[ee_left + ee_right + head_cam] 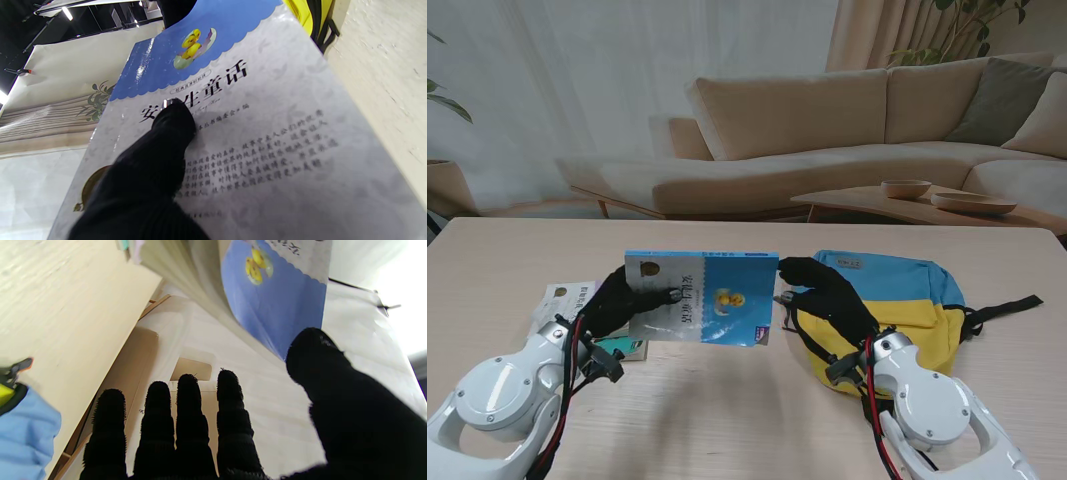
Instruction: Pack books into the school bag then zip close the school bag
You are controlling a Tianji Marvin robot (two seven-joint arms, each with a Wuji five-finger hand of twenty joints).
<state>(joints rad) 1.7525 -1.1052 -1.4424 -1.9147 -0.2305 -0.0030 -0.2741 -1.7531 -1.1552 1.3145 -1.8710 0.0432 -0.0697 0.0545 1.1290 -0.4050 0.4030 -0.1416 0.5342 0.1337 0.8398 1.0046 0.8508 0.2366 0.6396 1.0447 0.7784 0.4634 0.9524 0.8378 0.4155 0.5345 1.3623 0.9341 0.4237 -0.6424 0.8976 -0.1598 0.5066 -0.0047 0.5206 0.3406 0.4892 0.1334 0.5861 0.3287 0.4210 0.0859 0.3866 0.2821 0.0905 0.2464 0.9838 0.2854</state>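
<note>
The packing has only just begun. The left hand [617,300], in a black glove, holds a thin paper book with a grey and blue cover and a little yellow duck on it [702,297]. The book is lifted up off the pale wooden table [727,420], and the left wrist view shows the thumb [173,123] pressed flat on its cover. The book hangs in the air between the two hands, just beside the bag but not in it.

The blue and yellow cloth school bag [897,300] lies on the table on the right side. I cannot tell from these pictures if its zip is open enough.

The right hand [822,290] is held out with its fingers [188,413] spread apart and straight. It grips nothing, and its thumb is close to the edge of the book.

More books [567,300] lie on the table under the left hand, so they wait their turn.

I think nearly all of the job is left: put this book in, then the others, then pull the zip shut.
</note>
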